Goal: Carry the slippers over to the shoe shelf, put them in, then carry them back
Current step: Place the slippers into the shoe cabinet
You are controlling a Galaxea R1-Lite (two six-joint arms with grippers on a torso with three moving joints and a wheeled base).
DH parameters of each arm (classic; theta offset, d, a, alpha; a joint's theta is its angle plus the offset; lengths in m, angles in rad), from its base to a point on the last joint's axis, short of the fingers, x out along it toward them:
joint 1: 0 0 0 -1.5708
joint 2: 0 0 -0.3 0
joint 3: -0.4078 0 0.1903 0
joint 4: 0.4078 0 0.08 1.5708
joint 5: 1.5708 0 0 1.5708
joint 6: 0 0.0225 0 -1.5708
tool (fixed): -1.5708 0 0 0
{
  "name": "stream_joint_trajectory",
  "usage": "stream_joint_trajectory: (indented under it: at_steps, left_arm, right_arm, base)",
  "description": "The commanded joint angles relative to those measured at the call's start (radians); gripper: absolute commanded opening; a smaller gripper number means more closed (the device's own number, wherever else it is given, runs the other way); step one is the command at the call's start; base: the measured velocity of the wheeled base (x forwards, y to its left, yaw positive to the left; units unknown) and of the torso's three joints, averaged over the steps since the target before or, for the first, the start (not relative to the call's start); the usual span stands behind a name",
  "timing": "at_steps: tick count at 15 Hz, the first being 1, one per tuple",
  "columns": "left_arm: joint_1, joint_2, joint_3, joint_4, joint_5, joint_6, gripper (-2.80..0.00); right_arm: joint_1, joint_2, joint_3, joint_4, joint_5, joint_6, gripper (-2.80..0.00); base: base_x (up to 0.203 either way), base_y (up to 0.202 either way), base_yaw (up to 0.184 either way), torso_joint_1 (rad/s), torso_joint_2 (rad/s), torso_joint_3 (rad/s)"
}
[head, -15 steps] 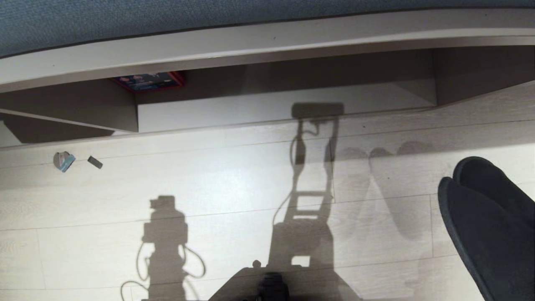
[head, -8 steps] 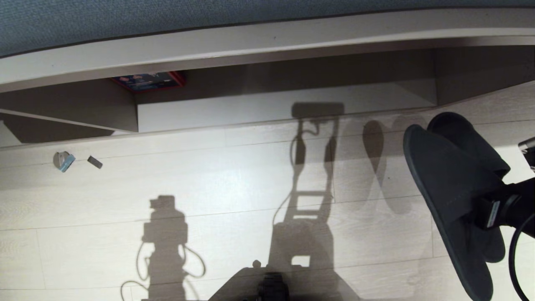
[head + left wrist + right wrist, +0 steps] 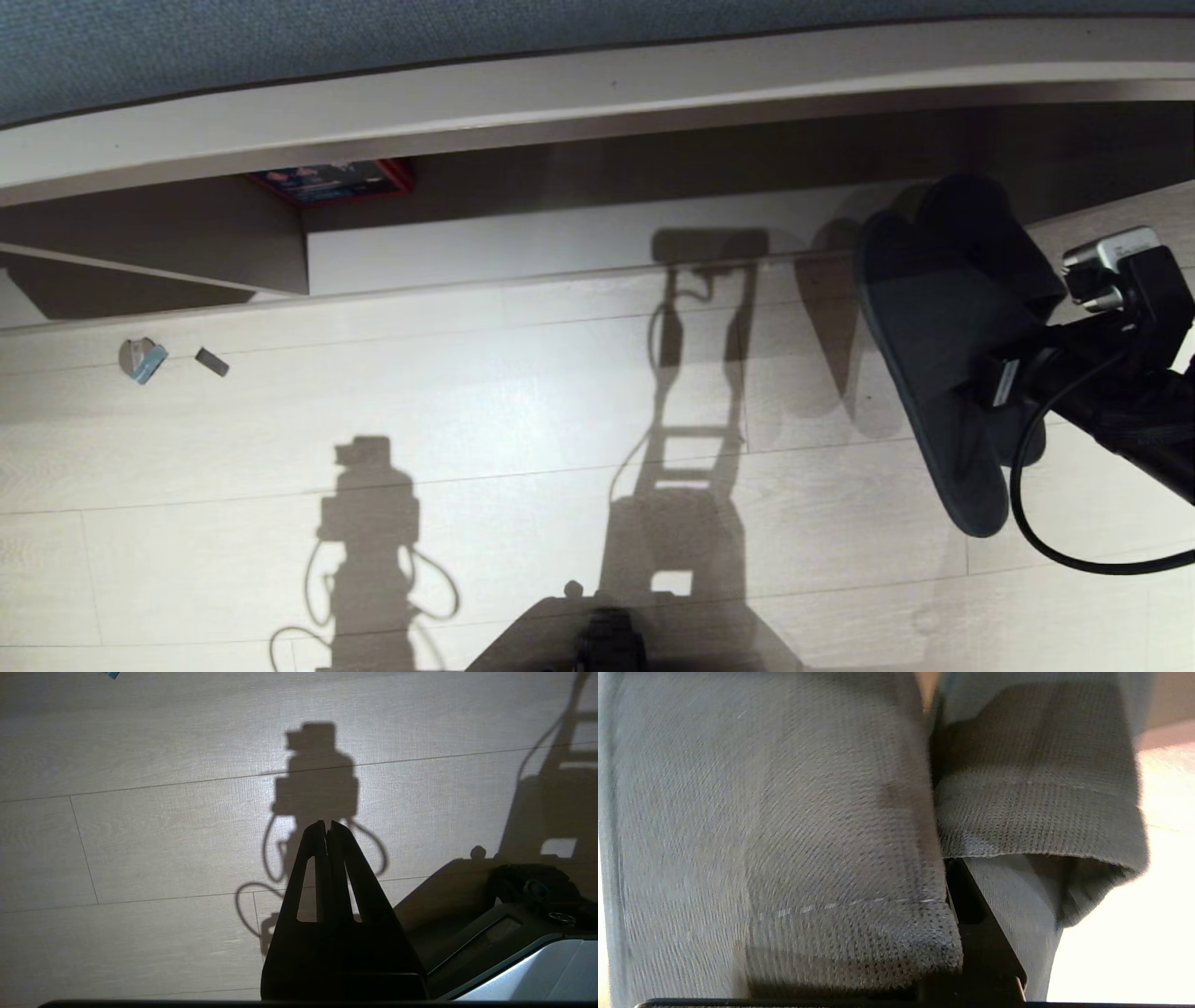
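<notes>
The pair of dark grey-blue slippers (image 3: 934, 327) hangs held together above the floor at the right, toes at the front edge of the shoe shelf (image 3: 579, 243). My right gripper (image 3: 1001, 383) is shut on the slippers, pinching them near their middle. In the right wrist view the woven fabric of the slippers (image 3: 784, 812) fills the picture, and one dark finger (image 3: 971, 905) shows between the two uppers. My left gripper (image 3: 327, 828) is parked over bare floor, shut and empty. A small red box (image 3: 336, 180) sits in the shelf by the upright panel (image 3: 280, 245).
The shelf's top board (image 3: 560, 103) overhangs the opening. Two small scraps (image 3: 143, 359) (image 3: 212, 362) lie on the pale plank floor at the left. My own base (image 3: 514, 933) shows beside the left gripper. A black cable (image 3: 1046, 551) loops under the right arm.
The right arm has swung the slippers up from the lower right corner toward the shelf's right end, and the arm itself has come into the head view. The left arm has stayed still.
</notes>
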Motion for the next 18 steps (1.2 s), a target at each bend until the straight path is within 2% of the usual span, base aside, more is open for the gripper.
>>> stream_joint_trajectory:
  at_steps: [1, 11, 18]
  left_arm:
    - [0.000, 0.001, 0.000, -0.001, 0.000, -0.001, -2.80]
    - [0.000, 0.001, 0.000, 0.000, 0.000, -0.001, -2.80]
    - [0.000, 0.001, 0.000, -0.001, 0.000, 0.001, -2.80]
  right_arm:
    - [0.000, 0.061, -0.067, -0.009, 0.003, -0.001, -2.80]
    - [-0.005, 0.233, -0.363, -0.027, 0.011, -0.001, -2.80]
    - [-0.003, 0.345, -0.600, 0.022, 0.045, -0.004, -2.80]
  base:
    - [0.000, 0.000, 0.000, 0.000, 0.00, 0.000]
    - [0.000, 0.000, 0.000, 0.000, 0.00, 0.000]
    - [0.000, 0.000, 0.000, 0.000, 0.00, 0.000]
